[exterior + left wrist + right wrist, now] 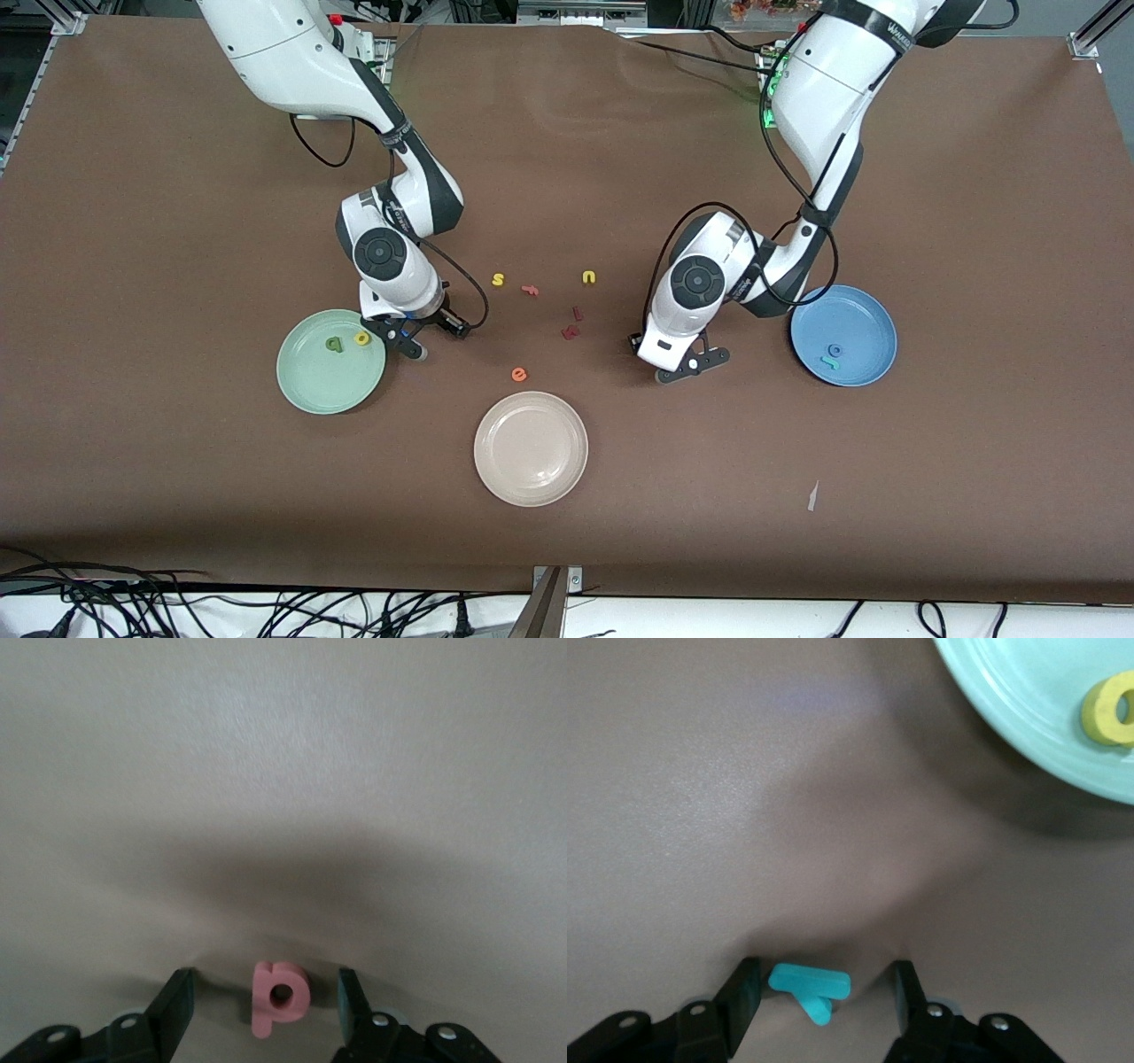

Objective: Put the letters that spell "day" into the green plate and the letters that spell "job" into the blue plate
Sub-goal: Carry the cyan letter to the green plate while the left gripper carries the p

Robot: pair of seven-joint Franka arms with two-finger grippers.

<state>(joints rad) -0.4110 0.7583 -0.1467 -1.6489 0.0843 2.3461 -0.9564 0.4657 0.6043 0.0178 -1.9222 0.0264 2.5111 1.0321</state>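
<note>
The green plate (306, 385) holds a dark green letter (334, 344) and a yellow letter (361, 338). Beside its rim, my right gripper (407, 341) is down at the cloth and open. The teal "y" (808, 981) lies between its fingers, nearer to one but clear of both. The blue plate (864, 310) holds a blue ring "o" (834, 351) and a teal hook letter (829, 362). Beside that plate, toward the table's middle, my left gripper (693, 365) is open around the salmon-red letter (280, 997), with a gap on each side.
A cream-beige plate (531, 448) lies nearest the front camera. Between the arms lie a yellow "s" (499, 280), a yellow "u" (589, 277), an orange "e" (519, 374), a small red-orange piece (531, 289) and two dark red pieces (570, 332).
</note>
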